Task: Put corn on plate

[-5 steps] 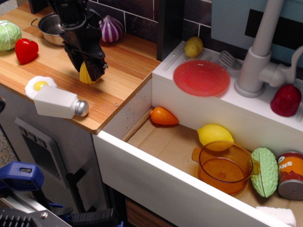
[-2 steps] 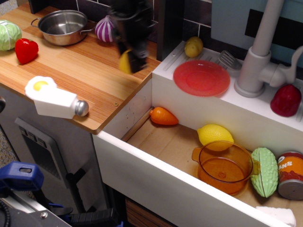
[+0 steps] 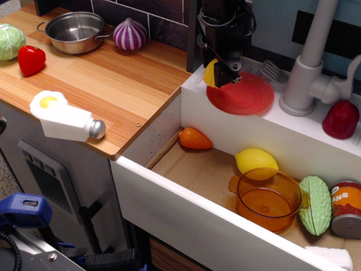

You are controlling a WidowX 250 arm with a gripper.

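The yellow ribbed corn (image 3: 210, 74) is held in my black gripper (image 3: 221, 72), which is shut on it. The gripper hangs just above the left edge of the red-pink plate (image 3: 243, 95). The plate lies on the white ledge behind the sink, left of the grey faucet. Only the corn's left side shows; the fingers hide the rest.
A grey faucet (image 3: 307, 68) stands right of the plate, with a dark red pepper (image 3: 340, 119) beyond it. In the sink lie an orange carrot (image 3: 194, 139), a lemon (image 3: 256, 160), an orange bowl (image 3: 268, 199), a green gourd (image 3: 315, 204) and a can (image 3: 346, 208). A steel pot (image 3: 75, 31), an onion (image 3: 130, 34) and a salt shaker (image 3: 67, 123) are on the wooden counter.
My gripper has carried the corn from the middle of the wooden counter rightward, to above the plate's left edge. The potato near the plate is now hidden behind the gripper.
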